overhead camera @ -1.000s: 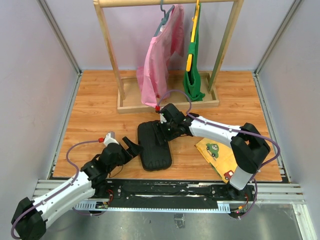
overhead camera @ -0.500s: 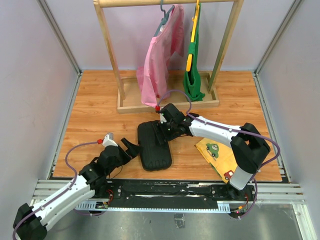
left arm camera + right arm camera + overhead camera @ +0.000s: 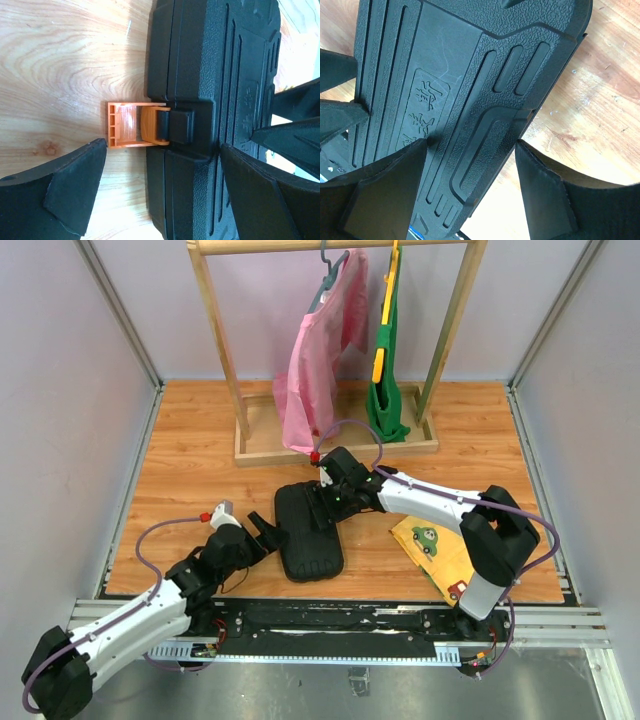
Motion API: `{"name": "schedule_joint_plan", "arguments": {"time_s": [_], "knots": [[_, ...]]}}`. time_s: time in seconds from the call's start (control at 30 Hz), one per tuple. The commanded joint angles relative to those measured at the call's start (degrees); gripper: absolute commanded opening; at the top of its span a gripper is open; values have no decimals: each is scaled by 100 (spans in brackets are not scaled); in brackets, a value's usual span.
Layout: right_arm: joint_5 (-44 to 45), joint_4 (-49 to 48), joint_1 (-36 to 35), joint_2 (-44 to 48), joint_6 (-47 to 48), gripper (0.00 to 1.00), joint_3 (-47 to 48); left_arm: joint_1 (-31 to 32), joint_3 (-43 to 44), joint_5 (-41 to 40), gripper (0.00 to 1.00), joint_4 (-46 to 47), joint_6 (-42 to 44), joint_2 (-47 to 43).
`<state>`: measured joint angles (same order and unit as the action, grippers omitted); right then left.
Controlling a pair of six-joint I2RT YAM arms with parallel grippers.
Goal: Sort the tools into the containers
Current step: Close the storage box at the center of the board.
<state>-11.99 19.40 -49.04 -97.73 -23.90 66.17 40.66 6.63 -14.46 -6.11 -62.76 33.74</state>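
Top external: case (image 3: 308, 545) runs near-far, latch (image 3: 137, 125) leftward.

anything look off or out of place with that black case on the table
The orange latch on the black tool case is flipped open and sticks out above the wooden table, while the case's two halves sit shut together: closed but unlatched. Nothing looks spilled or broken.

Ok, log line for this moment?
case: shut | latch: flipped out | left gripper: open, at latch | right gripper: part shut, on case
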Motion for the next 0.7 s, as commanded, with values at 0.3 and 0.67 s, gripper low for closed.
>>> {"name": "schedule_joint_plan", "arguments": {"time_s": [0.3, 0.67], "knots": [[-268, 35, -159, -210, 43, 72, 138, 29, -641, 225, 99, 382, -54, -655], [-280, 37, -191, -229, 39, 72, 122, 29, -584, 141, 91, 326, 126, -955]]}}
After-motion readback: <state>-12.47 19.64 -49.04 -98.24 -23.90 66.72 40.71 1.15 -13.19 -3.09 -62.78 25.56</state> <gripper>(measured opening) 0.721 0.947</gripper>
